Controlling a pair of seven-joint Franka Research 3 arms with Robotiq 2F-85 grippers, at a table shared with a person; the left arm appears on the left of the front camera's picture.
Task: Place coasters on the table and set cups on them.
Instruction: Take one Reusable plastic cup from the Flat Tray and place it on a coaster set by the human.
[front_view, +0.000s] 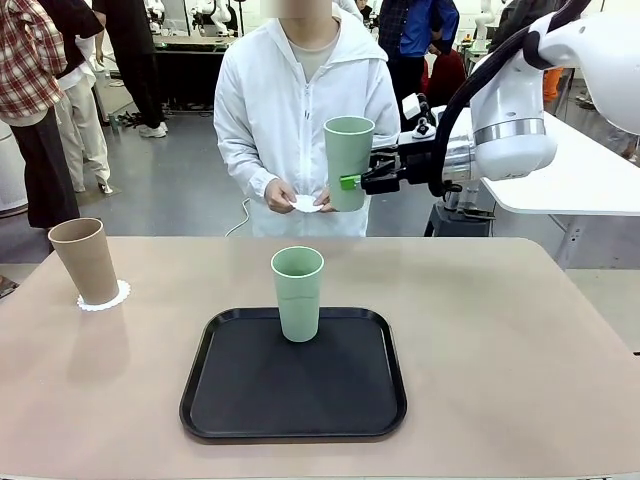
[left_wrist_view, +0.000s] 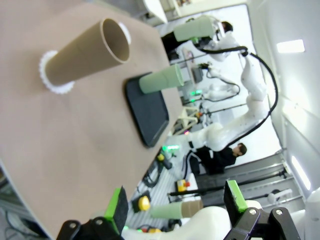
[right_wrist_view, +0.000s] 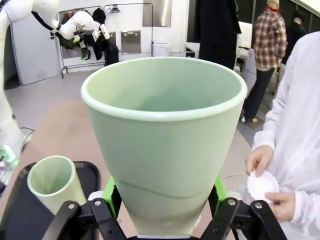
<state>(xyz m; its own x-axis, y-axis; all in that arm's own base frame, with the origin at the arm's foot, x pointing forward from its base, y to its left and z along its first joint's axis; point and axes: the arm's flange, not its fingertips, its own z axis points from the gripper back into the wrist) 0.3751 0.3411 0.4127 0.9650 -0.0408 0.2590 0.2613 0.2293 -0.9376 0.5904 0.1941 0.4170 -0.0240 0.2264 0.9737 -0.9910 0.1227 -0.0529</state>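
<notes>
Beige table (front_view: 500, 330): right claw (front_view: 350, 182) clamped on green cup (front_view: 348, 150) aloft; left claw (left_wrist_view: 176, 200) apart.

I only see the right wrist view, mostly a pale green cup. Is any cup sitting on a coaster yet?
Observer: Yes, the tall tan-brown plastic tumbler stands on a white lacy paper doily at the left side of the beige table.
Operator: Is the left end effector free to help?
Observer: The left end effector is open and holds nothing.
</notes>
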